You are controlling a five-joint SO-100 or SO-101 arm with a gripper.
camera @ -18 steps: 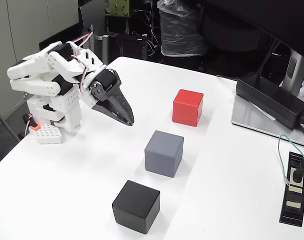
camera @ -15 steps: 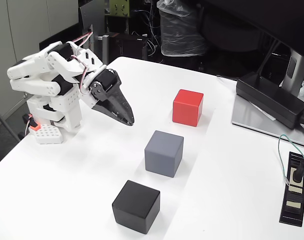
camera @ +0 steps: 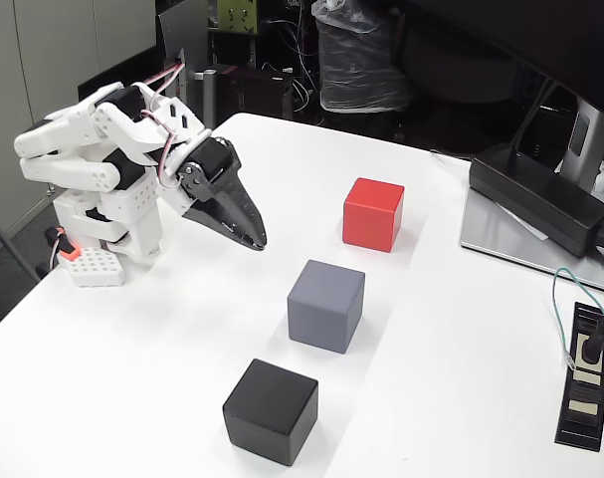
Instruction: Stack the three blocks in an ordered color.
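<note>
Where cubes sit unstacked: red block (camera: 373,213), grey block (camera: 326,305), black block (camera: 271,411) (all matte).

A black power brick (camera: 538,197) and power strip (camera: 585,376) lie on the white table (camera: 172,339).

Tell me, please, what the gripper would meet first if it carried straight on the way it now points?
Probably the bare white table. The shut gripper points down and to the right in the fixed view, and its line seems to reach the tabletop short of the grey block, though depth is unclear.

Probably a lab or office: white table (camera: 182,329), monitor stand (camera: 585,139) (cables behind), cluttered equipment.
</note>
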